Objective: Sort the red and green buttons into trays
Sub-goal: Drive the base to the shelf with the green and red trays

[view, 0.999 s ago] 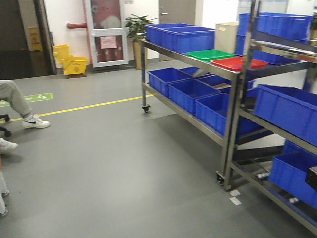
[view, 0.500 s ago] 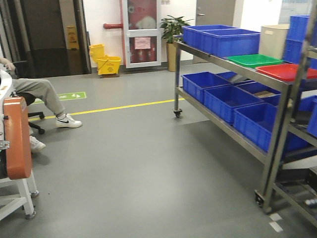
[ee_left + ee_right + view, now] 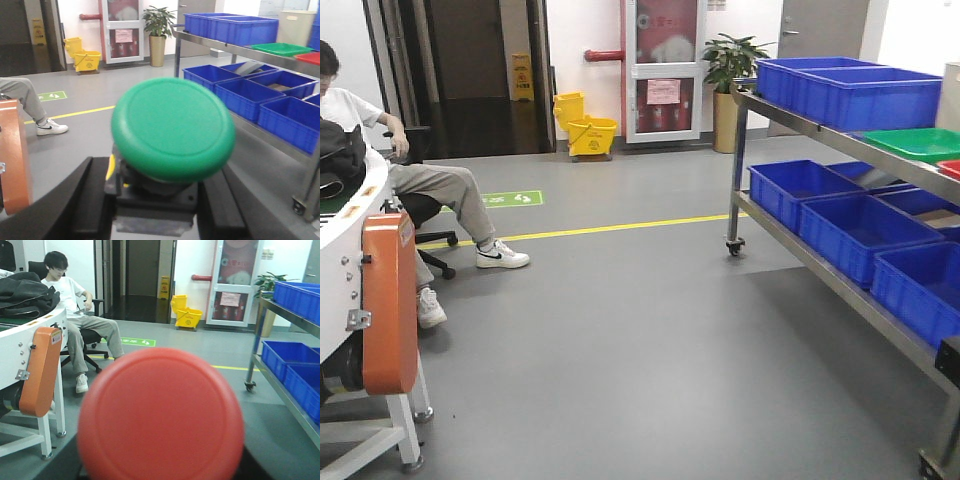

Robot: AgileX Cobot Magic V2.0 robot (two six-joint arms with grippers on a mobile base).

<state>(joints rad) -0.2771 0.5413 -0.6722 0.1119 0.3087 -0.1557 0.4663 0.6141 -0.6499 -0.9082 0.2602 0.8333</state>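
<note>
left gripper [image 3: 155,212] clamps dark-bodied green mushroom-cap button [image 3: 172,127]; round red button cap [image 3: 161,415] hides right gripper's state, cannot tell; front view shows neither.

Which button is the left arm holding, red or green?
The green button, its dark body clamped in the left end effector; the red button fills the right wrist view instead.

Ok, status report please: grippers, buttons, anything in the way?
Left gripper shut on green button. Right gripper shut on red button. Green tray, red tray on rack, right side. Seated person far left.
</note>
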